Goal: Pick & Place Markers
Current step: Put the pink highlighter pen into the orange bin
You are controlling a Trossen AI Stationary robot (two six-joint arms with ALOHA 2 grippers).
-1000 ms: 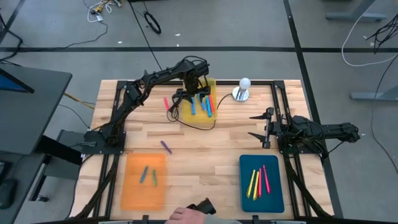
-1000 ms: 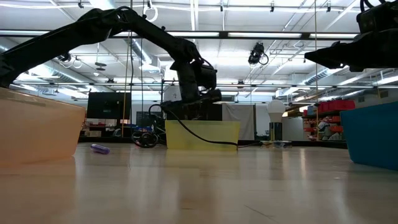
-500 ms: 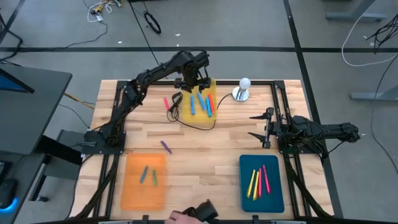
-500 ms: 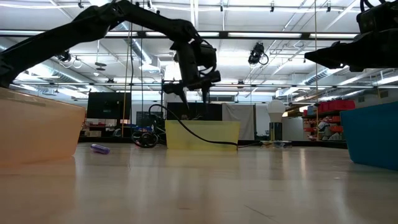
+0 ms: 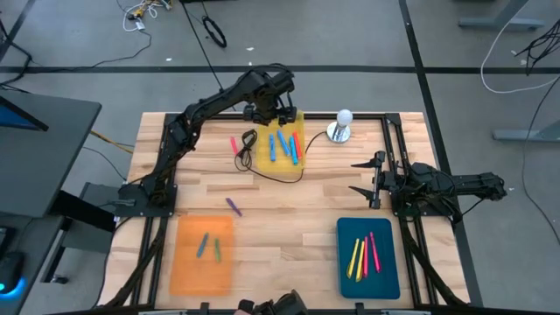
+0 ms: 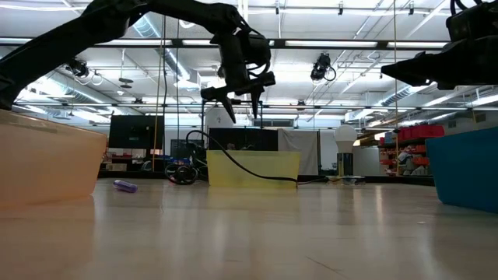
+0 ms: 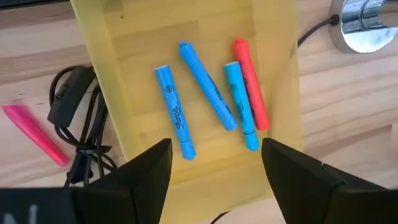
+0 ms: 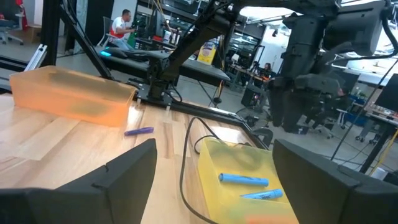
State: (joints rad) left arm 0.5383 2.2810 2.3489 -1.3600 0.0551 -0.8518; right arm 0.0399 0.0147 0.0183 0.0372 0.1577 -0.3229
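Left gripper point(image 5: 265, 115) hovers above yellow tray point(image 5: 261, 156) at worktop's far edge, jaws parted, empty. Right gripper point(image 5: 360, 176) idle near right edge, jaws wide. Pink marker point(image 5: 234, 145) and purple marker point(image 5: 234, 206) lie loose. Risk: black cable point(image 5: 248, 140) beside pink marker may snag fingers.

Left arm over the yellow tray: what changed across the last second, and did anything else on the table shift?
The left gripper rose from just above the yellow tray to well over it, jaws open and empty; nothing was picked up. The three blue markers and the red marker stayed in the tray. The right gripper, the pink marker and the purple marker kept their places.
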